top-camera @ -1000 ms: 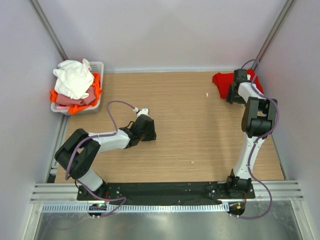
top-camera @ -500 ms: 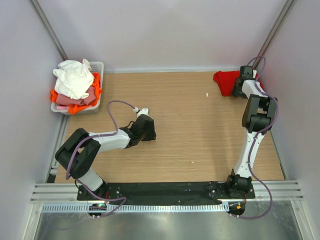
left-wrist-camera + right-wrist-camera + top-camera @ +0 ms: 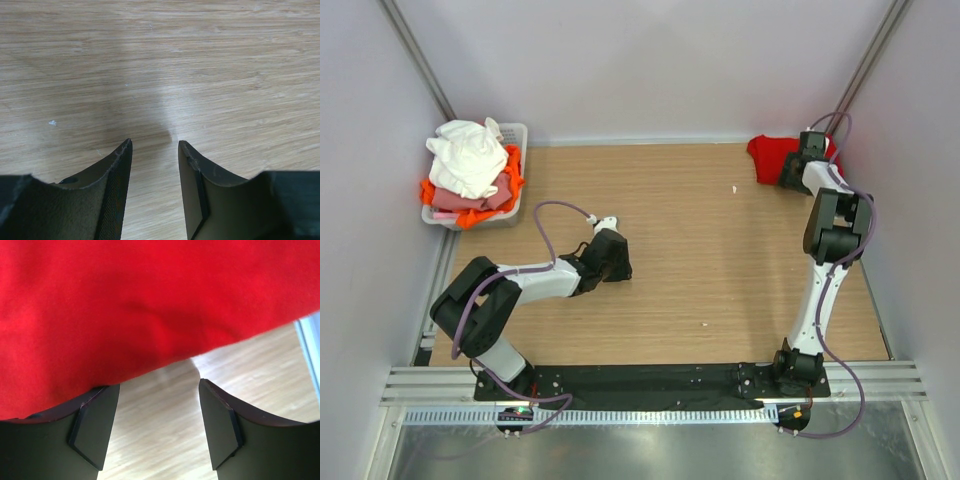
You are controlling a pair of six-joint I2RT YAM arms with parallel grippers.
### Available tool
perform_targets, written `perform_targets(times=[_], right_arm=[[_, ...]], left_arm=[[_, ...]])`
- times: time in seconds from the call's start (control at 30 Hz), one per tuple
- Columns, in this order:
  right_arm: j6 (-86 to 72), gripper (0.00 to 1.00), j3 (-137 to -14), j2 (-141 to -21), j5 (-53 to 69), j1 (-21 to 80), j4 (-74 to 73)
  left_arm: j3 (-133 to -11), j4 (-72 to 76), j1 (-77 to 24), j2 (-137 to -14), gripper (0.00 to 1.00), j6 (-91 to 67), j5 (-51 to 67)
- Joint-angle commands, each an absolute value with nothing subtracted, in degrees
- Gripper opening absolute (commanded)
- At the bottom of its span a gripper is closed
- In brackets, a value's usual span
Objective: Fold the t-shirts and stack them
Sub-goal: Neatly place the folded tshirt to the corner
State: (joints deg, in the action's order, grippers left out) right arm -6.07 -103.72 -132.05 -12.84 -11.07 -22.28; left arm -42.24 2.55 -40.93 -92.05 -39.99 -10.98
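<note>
Red t-shirt (image 3: 772, 158) lies bunched in the far right corner. Right gripper (image 3: 155, 387) is spread wide at its hem, clamping nothing. Left gripper (image 3: 154, 145) is parted and empty over the bare bench (image 3: 225, 60).

Wooden table (image 3: 700, 250), red t-shirt (image 3: 770, 158) at far-right corner

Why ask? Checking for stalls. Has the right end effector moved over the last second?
Yes. The right end effector moved toward the far right corner of the table.

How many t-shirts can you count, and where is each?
4. Red shirt at the far right corner; white shirt atop pink shirt and orange shirt in the basket, far left. More may be hidden beneath.
</note>
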Motion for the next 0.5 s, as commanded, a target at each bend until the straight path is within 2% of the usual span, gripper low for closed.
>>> perform_targets(times=[0.0,0.2,0.33,0.47], right_arm=[[-7.38,0.72,-105.72,-134.47,-10.63,-10.11,-20.74],[-6.69,0.72,-112.14,-137.90,-11.42,-9.93,-22.41],[-4.31,0.73,-114.60,-138.25,-17.03,-9.93,-23.90],[-3.52,0.74,-112.69,-132.57,-15.57,-9.67,-25.58]], left_arm=[[-39.55,-6.33,-41.13,-95.36,0.44,-39.29,-10.99],[-38.94,-5.71,-41.13,-94.66,0.44,-39.29,-11.07],[-38.59,-5.54,-41.13,-94.31,0.44,-39.29,-11.07],[-38.23,-5.27,-41.22,-93.78,0.44,-39.37,-11.25]])
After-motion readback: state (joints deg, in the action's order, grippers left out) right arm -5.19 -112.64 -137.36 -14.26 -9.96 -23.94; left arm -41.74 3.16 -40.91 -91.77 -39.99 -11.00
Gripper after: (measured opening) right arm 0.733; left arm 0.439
